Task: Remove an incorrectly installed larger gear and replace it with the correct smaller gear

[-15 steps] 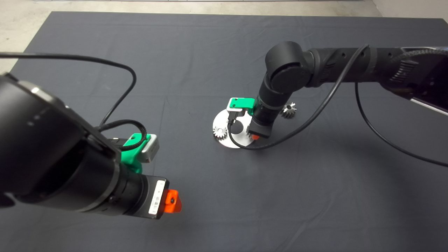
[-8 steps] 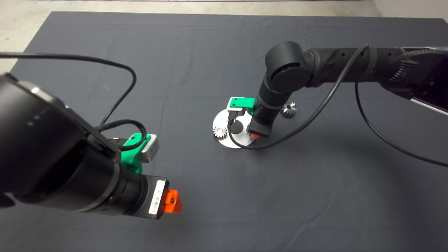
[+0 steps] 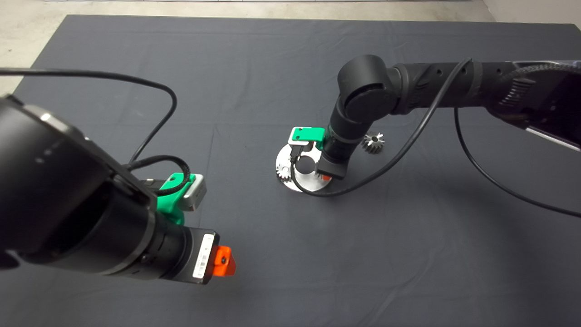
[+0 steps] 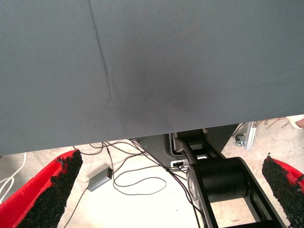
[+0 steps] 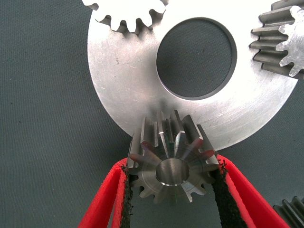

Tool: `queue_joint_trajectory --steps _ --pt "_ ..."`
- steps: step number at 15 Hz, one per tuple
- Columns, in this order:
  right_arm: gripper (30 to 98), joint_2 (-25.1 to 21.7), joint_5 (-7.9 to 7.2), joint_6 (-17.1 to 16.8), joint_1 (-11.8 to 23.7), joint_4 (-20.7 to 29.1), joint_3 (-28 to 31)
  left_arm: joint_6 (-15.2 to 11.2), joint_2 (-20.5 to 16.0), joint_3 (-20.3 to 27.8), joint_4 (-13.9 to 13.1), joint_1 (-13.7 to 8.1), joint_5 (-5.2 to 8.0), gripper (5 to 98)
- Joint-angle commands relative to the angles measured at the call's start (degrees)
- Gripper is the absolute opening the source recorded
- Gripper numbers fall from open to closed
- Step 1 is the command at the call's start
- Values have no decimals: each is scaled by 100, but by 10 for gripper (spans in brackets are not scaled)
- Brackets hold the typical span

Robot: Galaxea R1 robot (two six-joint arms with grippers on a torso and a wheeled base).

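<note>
Our right tool (image 5: 171, 190) clamps the larger gear (image 5: 172, 164) between its red fingers (image 5: 102, 202), holding it over the edge of the round metal plate (image 5: 128, 90) on the worktop's dark mat (image 3: 254, 68). Two pale gears (image 5: 124, 13) sit on the plate (one at each side of its centre hole). The smaller gear (image 3: 373, 142) lies on the mat near the plate, beyond the right arm. Our left tool (image 4: 171, 190) waits near the mat's edge, its fingers spread wide.
</note>
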Motion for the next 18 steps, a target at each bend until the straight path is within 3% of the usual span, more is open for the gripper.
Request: queue_joint_trajectory --steps 1,18 --pt "382 50 -752 2 136 -249 -4 -1 10 79 -72 -83 18 976" --pt "383 -55 -752 19 145 -263 -83 8 27 79 -72 -83 0 976"
